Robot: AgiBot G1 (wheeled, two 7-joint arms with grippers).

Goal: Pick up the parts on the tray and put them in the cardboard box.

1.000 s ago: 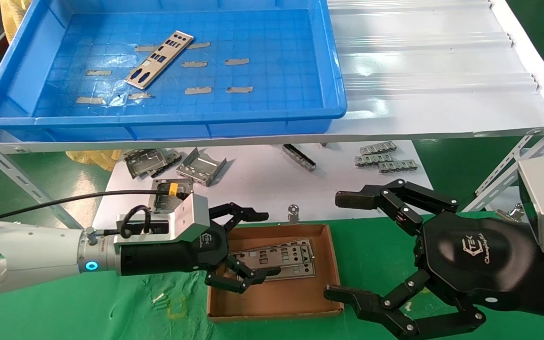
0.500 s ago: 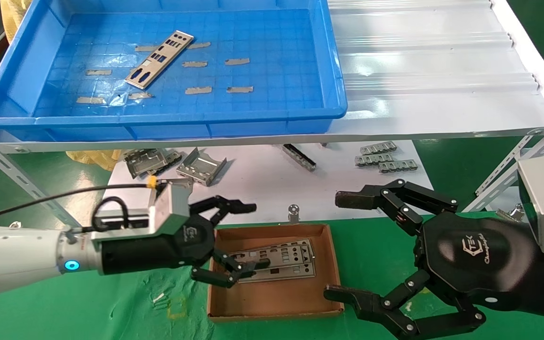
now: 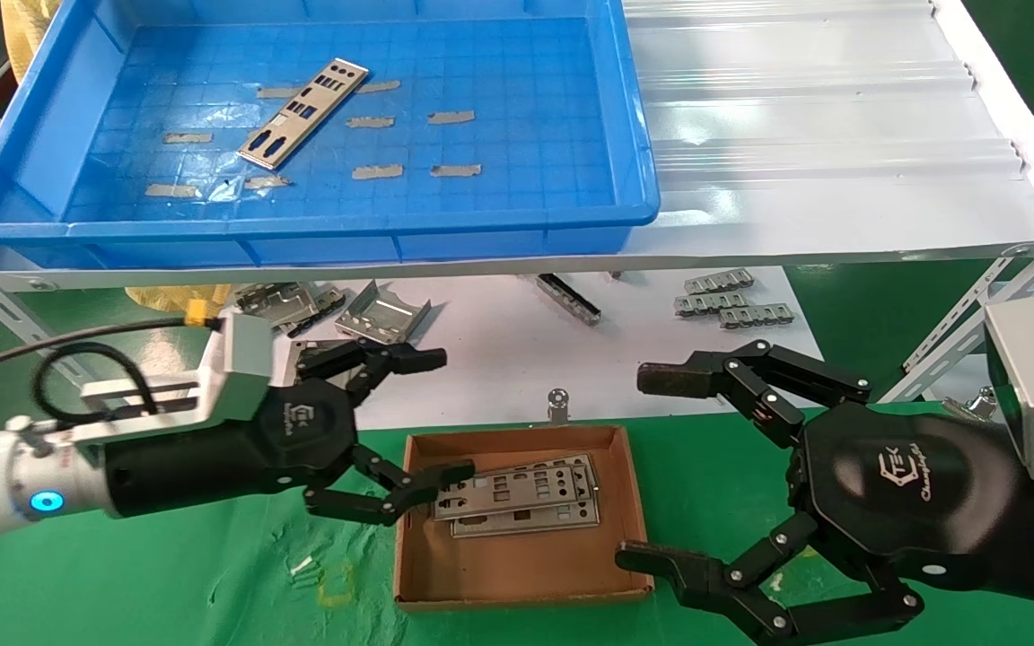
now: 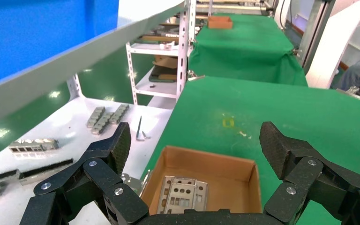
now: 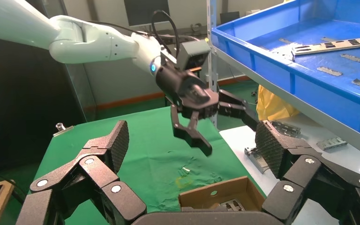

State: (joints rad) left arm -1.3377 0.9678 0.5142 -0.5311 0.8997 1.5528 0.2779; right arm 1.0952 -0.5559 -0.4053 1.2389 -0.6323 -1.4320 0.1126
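One silver part [image 3: 302, 114] lies slanted on the floor of the blue tray [image 3: 634, 135], also seen as the part [image 5: 337, 45] in the tray [image 5: 309, 79]. Three more parts [image 3: 517, 502] lie stacked in the cardboard box [image 3: 517, 597]. My left gripper [image 3: 441, 414] hovers open and empty by the box's far-left corner. Its wrist view looks between its fingers down onto the box [image 4: 243, 176] and the stacked parts [image 4: 183, 194]. My right gripper [image 3: 652, 467] hangs open and empty to the right of the box.
Folded grey brackets [image 3: 382, 316] and small notched strips [image 3: 732, 301] lie on the white lower board [image 3: 499, 359] under the shelf. The white shelf [image 3: 822, 179] beside the tray has slanted metal legs [image 3: 957, 323]. Green cloth [image 3: 212, 574] covers the table.
My left gripper drew back to the left and slightly up, off the box, staying open. The stacked parts stay in the box. The right arm has not moved.
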